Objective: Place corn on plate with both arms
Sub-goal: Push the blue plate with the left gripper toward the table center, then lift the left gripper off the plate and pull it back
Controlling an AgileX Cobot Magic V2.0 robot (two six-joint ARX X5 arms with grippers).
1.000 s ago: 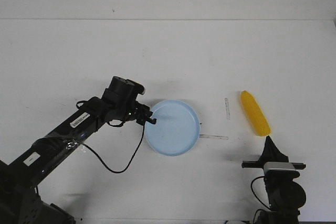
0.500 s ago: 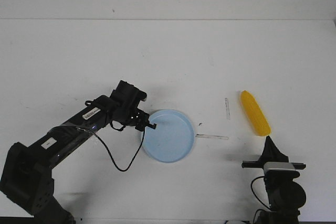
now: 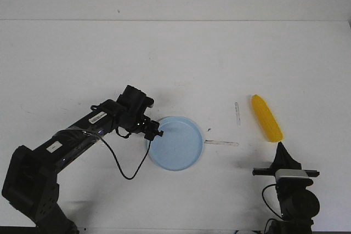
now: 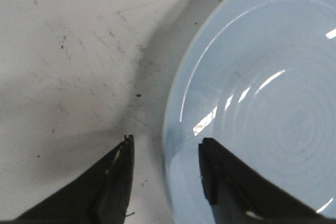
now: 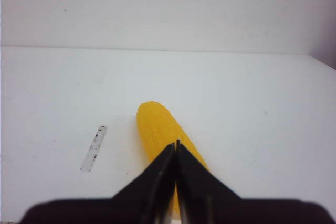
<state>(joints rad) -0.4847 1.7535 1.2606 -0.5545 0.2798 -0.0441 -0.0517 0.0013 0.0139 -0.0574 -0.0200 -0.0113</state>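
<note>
A: Right, corn point(image 3: 266, 118)? Count?
B: One yellow tapered cob on the table, right of one pale-blue plate point(image 3: 178, 144).
A: Grippers?
B: Left gripper point(image 4: 165, 153) spread, straddling the plate rim. Right gripper point(image 5: 176, 148) closed, empty.

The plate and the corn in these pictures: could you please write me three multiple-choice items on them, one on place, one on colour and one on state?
1. Where does the corn lie?
A. On the plate
B. On the table, on the right arm's side of the plate
C. In the left pincer

2. What colour is the plate?
A. Pale blue
B. Red
C. Black

3. How does the left pincer stand?
A. Shut on the corn
B. Shut and empty
C. Open, one finger on each side of the plate's rim

Answers: 1 B, the corn rests on the bare table; 2 A, both views show pale blue; 3 C, the left wrist view shows the gap across the rim.
</note>
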